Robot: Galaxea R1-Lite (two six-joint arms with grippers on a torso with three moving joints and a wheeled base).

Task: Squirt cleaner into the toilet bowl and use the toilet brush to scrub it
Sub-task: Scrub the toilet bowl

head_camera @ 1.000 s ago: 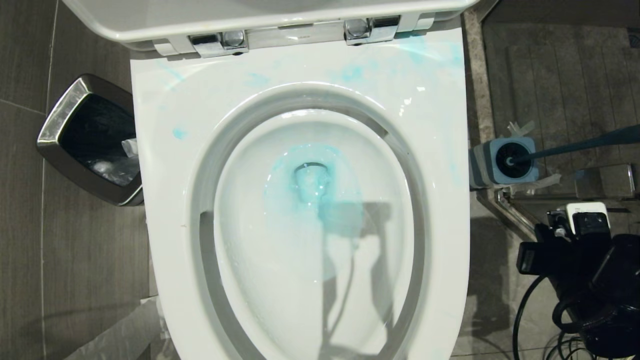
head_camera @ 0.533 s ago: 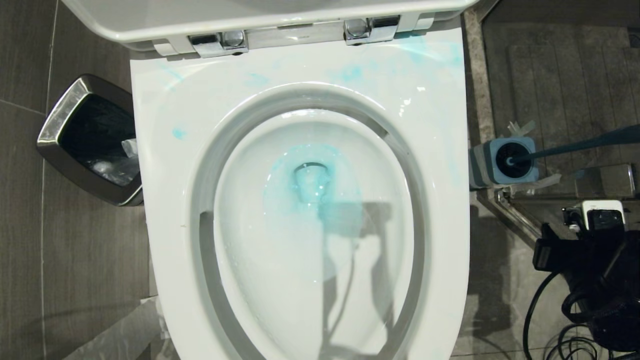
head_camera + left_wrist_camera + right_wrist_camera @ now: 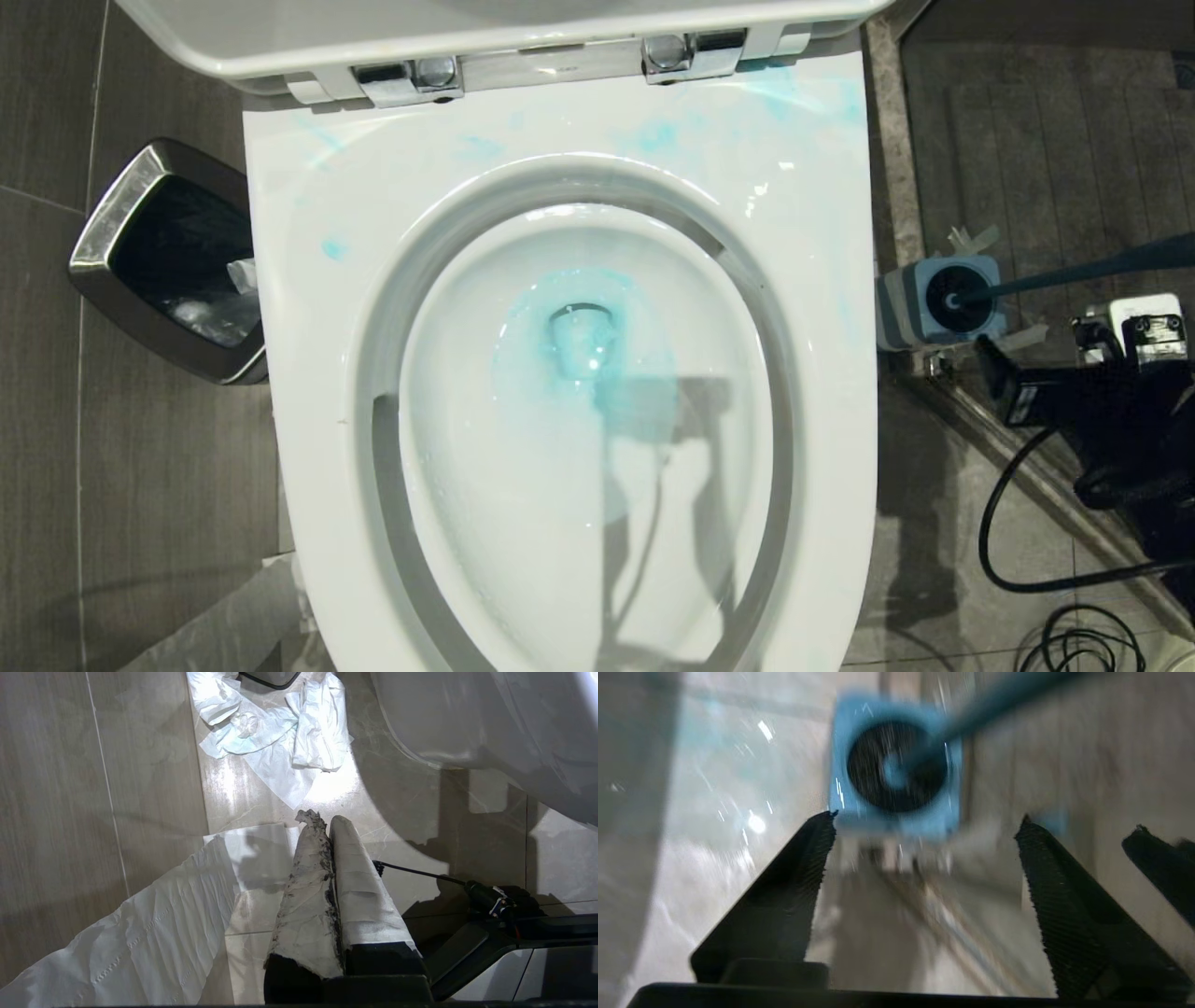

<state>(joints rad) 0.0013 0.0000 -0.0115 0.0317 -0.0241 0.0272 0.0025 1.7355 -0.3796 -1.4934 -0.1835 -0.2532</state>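
The white toilet bowl fills the head view, lid up. Turquoise cleaner pools round the drain, and pale blue smears mark the seat. The toilet brush stands in its light-blue holder on the floor to the right, its dark handle slanting away. My right gripper hovers just near of the holder, open and empty. In the right wrist view the holder lies just beyond the spread gripper, and the handle rises from it. My left gripper is parked low over the floor, shut on nothing.
A chrome-rimmed waste bin stands left of the bowl. Black cables loop on the floor at the right, beside a metal rail. Crumpled white paper and a paper sheet lie on the tiles.
My right gripper has opened from shut and moved up the head view toward the brush holder. The brush, the bowl and the left arm have not moved.
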